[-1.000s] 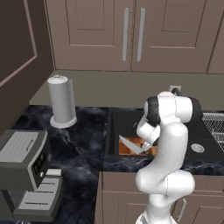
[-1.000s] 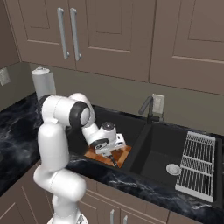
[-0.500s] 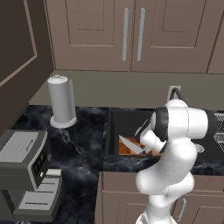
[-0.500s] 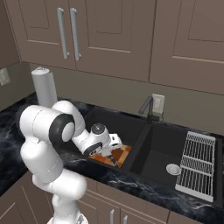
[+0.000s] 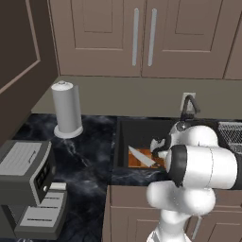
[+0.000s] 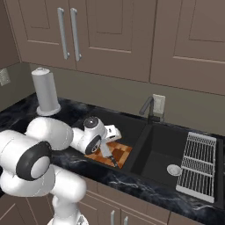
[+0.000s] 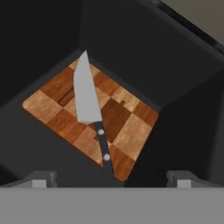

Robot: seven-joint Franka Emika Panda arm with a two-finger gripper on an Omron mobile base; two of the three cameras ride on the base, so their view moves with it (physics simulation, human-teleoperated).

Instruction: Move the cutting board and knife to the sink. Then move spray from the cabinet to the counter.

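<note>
Board and knife sit in the sink; the spray comes next, and the risk is snagging on the way out.

Left base view: the cutting board [image 5: 144, 159] lies mid-frame in the sink [image 5: 124, 142], knife [image 5: 141, 157] on top.
Right base view: the gripper [image 6: 115, 131] hangs just above the board, so a careless lift could clip the sink wall.
Hand view: fingertips [image 7: 43, 179] spread wide, empty; a low sweep could knock the knife. The cabinet [image 6: 110, 35] doors are closed.

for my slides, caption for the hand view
Chef's knife lying on the checkered cutting board inside the dark sink.
</note>
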